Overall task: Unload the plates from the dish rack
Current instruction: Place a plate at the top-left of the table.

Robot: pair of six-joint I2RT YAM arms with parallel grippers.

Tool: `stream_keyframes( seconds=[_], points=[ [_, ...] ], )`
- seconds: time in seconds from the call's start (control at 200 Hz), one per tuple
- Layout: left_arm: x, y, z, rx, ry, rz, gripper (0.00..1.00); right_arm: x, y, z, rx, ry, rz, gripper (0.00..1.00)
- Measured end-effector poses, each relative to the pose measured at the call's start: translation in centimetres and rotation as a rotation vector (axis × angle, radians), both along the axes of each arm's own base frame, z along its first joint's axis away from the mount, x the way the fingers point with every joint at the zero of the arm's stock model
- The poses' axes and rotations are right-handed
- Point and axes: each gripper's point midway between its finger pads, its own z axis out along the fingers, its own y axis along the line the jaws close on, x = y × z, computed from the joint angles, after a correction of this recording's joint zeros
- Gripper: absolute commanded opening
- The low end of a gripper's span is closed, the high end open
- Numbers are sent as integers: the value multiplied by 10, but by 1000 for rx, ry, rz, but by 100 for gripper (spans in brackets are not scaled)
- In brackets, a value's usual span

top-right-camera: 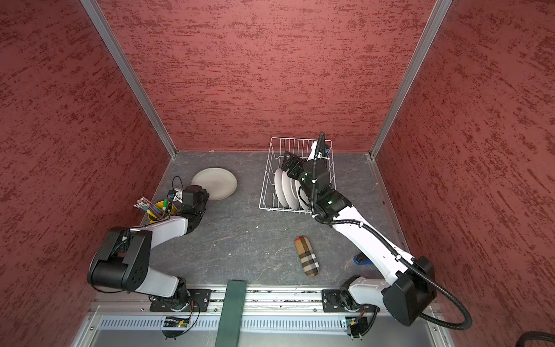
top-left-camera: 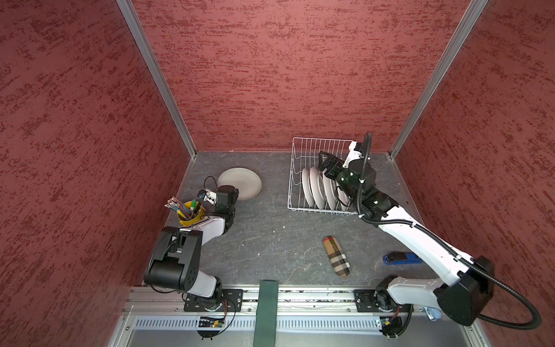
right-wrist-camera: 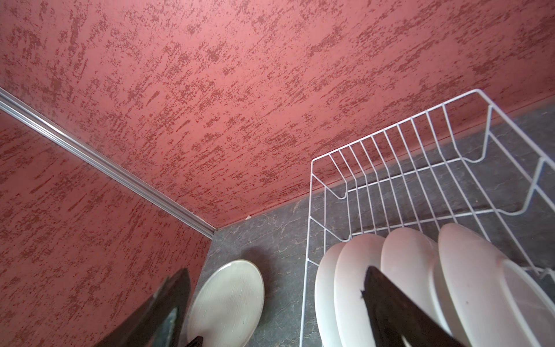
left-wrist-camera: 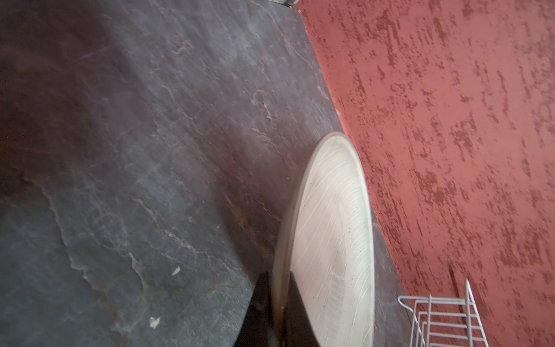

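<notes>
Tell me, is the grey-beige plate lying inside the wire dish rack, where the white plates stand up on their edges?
No. The grey-beige plate is outside the dish rack, held above the table, as both top views show. The white plates do stand on edge in the rack.

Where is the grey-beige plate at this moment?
In both top views the grey-beige plate is in the air over the back left of the table, left of the dish rack, its near rim pinched in the left hand.
</notes>
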Motion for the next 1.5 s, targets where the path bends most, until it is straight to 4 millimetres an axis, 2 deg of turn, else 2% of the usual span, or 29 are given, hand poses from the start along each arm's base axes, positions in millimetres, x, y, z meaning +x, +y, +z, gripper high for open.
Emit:
stream_keyframes(
  seconds=[0.165, 0.436, 0.732, 0.957, 1.253, 1.498],
  points=[
    [6, -2, -11, -41, -5, 10, 0, -1, -4, -6, -30, 18, -16, 91],
    [10, -6, -16, -118, -37, 41, 0, -2, -11, -20, -95, 62, -38, 91],
    [12, -5, -42, -151, -8, 71, 0, -4, -14, -28, -130, 90, -43, 91],
    [16, 1, -54, -175, -15, 104, 0, -4, -18, -32, -145, 103, -61, 91],
    [37, 13, -55, -165, -49, 176, 0, -4, -21, -33, -156, 108, -68, 91],
    [56, 19, -67, -232, -96, 257, 0, -3, -24, -34, -164, 110, -74, 92]
  ],
)
